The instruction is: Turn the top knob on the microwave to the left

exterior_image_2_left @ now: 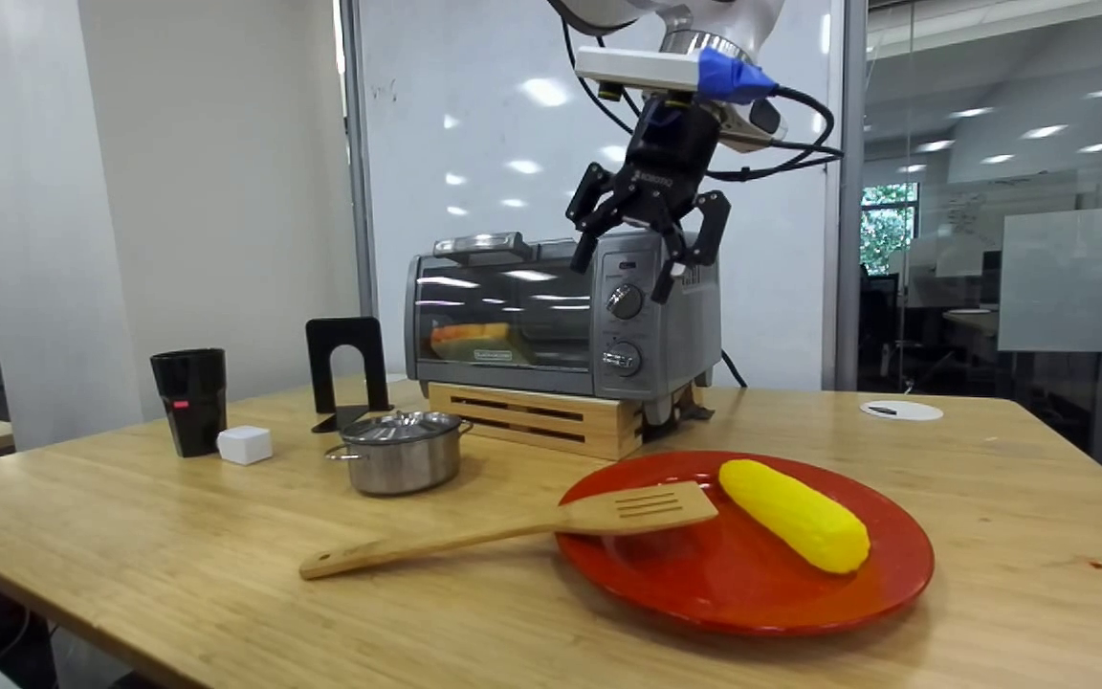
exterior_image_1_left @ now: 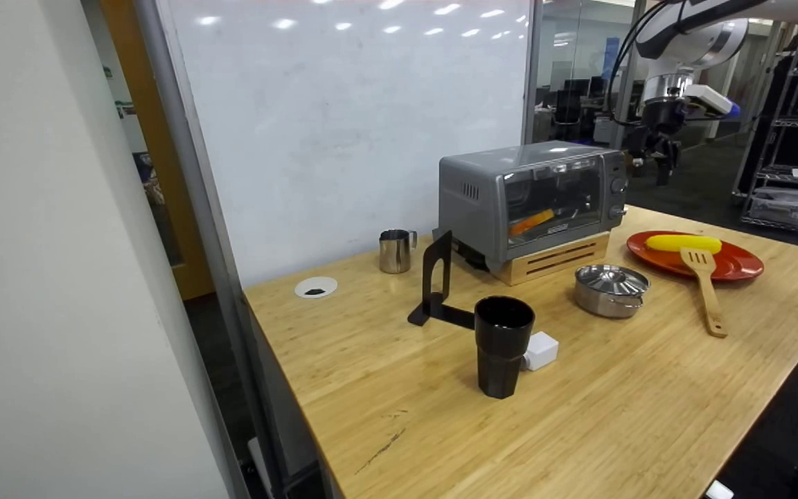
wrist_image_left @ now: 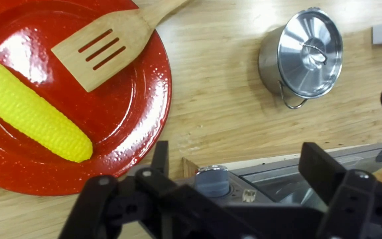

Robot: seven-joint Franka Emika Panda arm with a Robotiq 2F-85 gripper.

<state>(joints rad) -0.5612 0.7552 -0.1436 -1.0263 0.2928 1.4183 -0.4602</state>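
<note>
In both exterior views the white arm [exterior_image_2_left: 728,21] is hanging in from above, its wrist [exterior_image_2_left: 704,41] slanting downward; the black jaws are standing wide apart, and in the wrist view their fingers [wrist_image_left: 321,172] are facing each other.

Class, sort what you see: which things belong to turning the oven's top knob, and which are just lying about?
For the job: gripper, toaster oven, top knob.
Lying about: red plate, yellow corn, wooden spatula, lidded steel pot, black cup, white block, black bookend, steel pitcher.
</note>
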